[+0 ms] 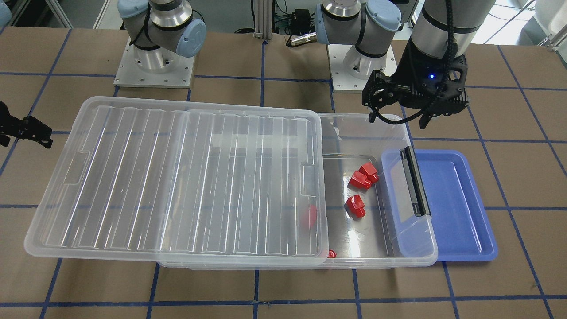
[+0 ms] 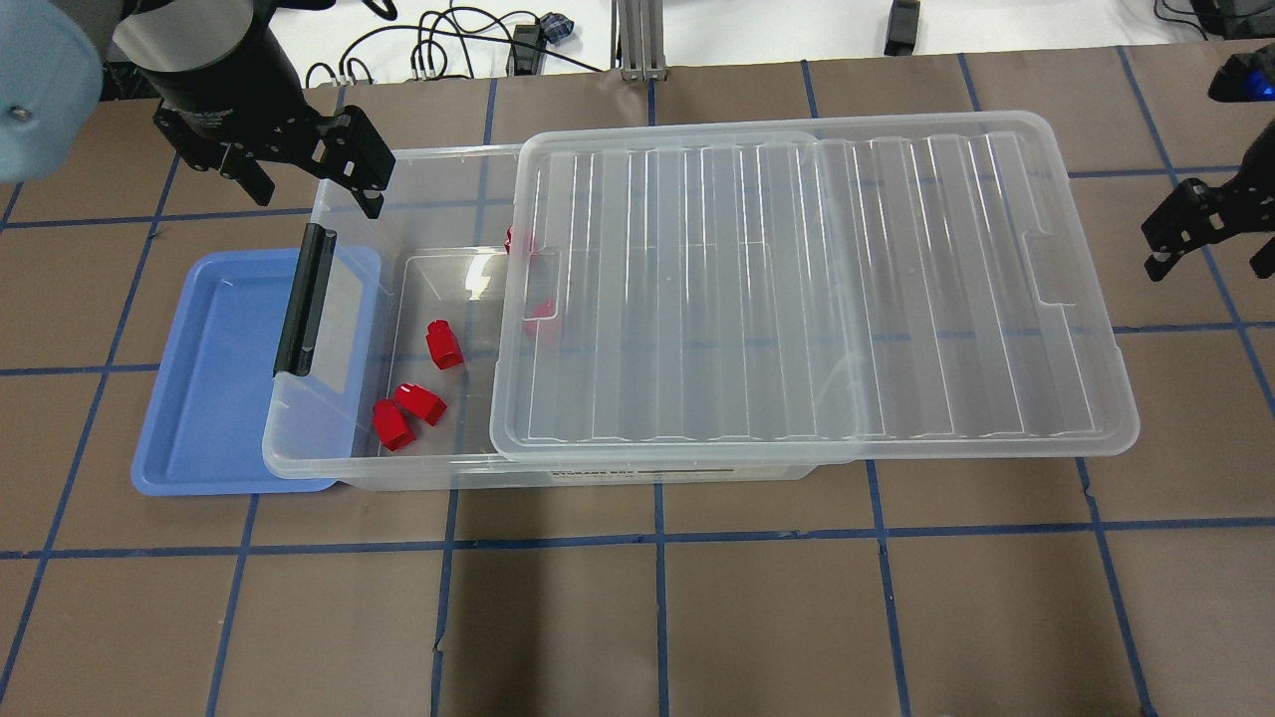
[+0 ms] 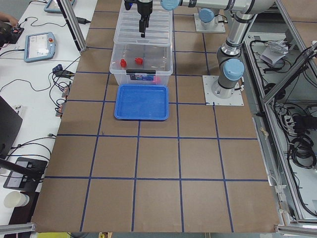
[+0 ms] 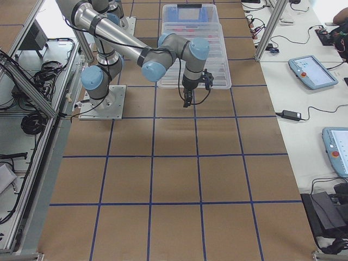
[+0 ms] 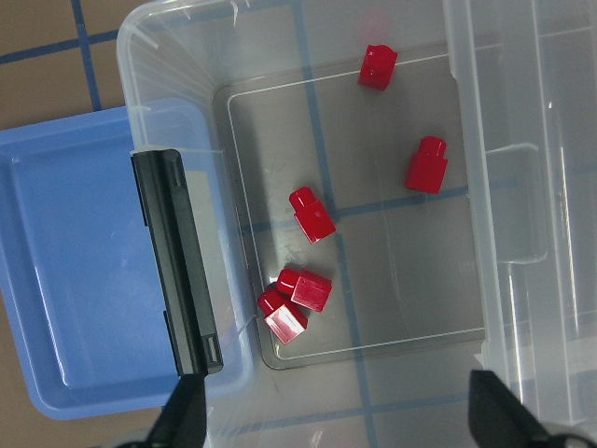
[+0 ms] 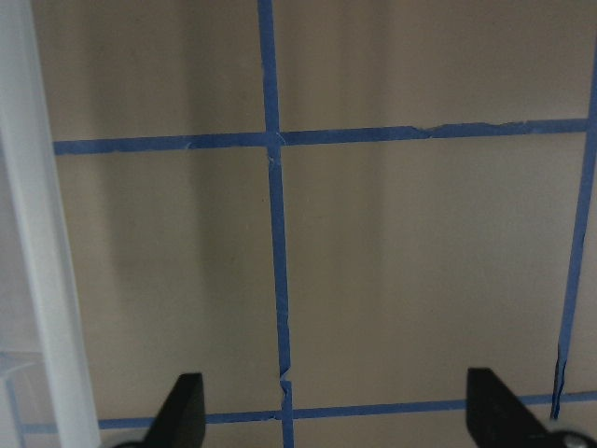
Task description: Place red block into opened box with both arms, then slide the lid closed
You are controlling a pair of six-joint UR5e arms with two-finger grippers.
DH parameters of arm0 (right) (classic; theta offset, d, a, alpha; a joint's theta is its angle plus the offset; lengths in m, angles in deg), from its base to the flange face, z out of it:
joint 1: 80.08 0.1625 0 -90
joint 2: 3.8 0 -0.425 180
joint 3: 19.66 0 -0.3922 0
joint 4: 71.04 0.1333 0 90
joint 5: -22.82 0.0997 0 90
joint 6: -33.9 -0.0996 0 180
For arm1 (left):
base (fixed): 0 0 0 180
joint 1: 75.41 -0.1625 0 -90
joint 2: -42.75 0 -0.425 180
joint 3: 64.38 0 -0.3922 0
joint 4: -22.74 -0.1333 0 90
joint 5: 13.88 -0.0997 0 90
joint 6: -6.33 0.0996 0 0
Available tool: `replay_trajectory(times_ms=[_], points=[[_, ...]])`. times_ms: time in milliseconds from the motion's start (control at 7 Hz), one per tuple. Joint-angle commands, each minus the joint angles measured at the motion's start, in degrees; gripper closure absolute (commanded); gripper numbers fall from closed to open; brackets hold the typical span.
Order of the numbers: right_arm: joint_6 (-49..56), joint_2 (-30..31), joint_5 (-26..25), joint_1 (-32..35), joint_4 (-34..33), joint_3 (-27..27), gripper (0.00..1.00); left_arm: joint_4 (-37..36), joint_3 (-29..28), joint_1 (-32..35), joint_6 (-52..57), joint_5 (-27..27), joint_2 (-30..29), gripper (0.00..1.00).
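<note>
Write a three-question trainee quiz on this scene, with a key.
1. How many red blocks show inside the box in the left wrist view?
2. True or false: the left gripper holds one of them.
3. The lid covers: A) the whole box; B) part of it; C) none of it.
Key: 1 five; 2 false; 3 B.
</note>
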Motion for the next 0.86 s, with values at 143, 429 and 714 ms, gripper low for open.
replay_trajectory(times_ms=[143, 429, 714], points=[[-0.55, -0.11, 3.41, 1.99, -1.48, 1.32, 0.0, 0.0, 0.09, 0.0, 0.01, 0.0, 0.04, 0.0], [-3.78, -0.02, 3.59, 4.54, -1.93, 1.85, 0.0, 0.0, 0.09, 0.0, 0.01, 0.0, 0.04, 0.0], [-10.97, 0.59, 3.5, 11.72, -2.62, 1.94, 0.0, 0.0, 0.09, -0.09, 0.01, 0.0, 0.13, 0.0]])
